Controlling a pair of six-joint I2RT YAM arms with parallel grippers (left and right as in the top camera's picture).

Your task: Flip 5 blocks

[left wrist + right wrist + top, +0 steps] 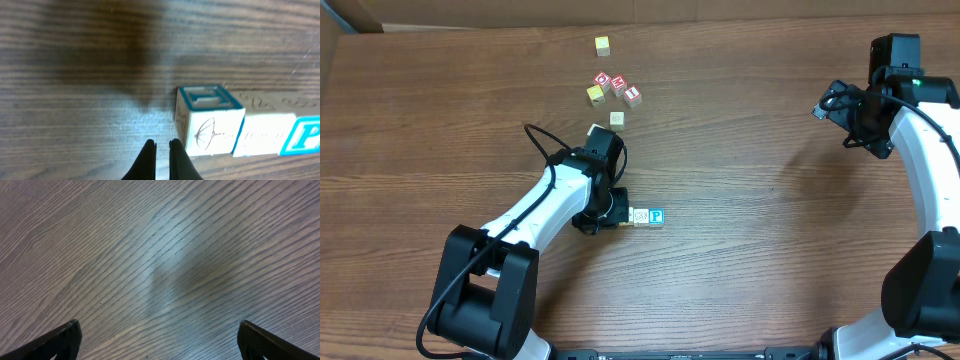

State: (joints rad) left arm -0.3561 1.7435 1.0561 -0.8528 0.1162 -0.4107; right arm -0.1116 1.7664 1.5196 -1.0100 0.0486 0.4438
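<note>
The left arm's fingers (146, 161) are pressed together on nothing, just beside a row of three small cream wooden cubes (212, 125), ending in the blue "P" cube (657, 216), in the middle of the brown wooden bench (770, 260). The right arm's fingers (60, 340) gape empty. It looks partway done: several more cubes wait farther up.

The left arm (535, 208) and right arm (925, 150) are built of white curved shells joined by black rounded joint housings (485, 285). A thin black cable (534, 134) is looped at the left arm's wrist. The left gripper (162, 146) is fitted with black, tapered fingers (146, 160).
</note>
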